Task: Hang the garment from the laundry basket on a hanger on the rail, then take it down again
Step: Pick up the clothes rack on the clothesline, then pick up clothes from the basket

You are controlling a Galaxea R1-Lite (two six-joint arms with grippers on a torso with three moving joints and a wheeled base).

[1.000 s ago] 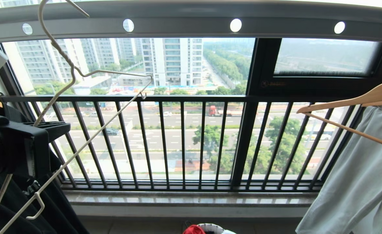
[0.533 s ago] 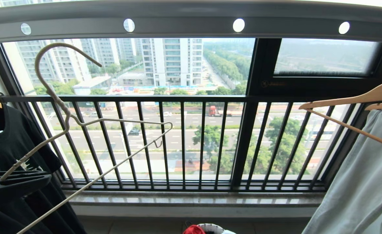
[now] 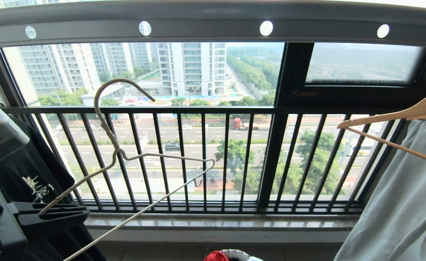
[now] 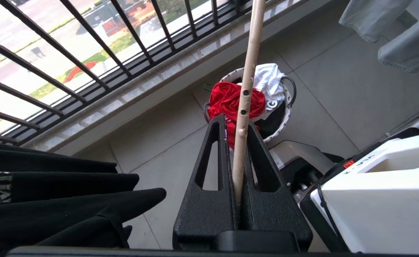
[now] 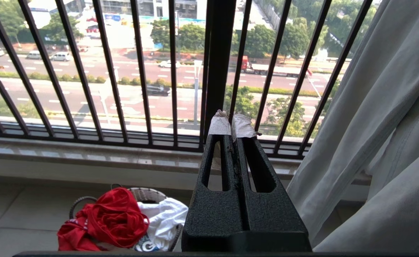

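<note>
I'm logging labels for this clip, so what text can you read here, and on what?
"G": on cloth in the laundry basket, rest hidden.
Window frame logo: too small to read.
Black T-shirt print: unreadable.
Mark on robot's white casing: unreadable.

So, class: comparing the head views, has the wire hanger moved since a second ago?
Yes. The hanger has come down and rightward: its hook, earlier up at the rail, now sits level with the window railing.

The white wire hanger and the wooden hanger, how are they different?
The wire hanger is thin and cream-white; the wooden hanger is thick and tan. The wire hanger is bare, tilted, and held in the left gripper; the wooden hanger hangs bare in front of a pale grey-green garment. Both are triangle-shaped.
</note>
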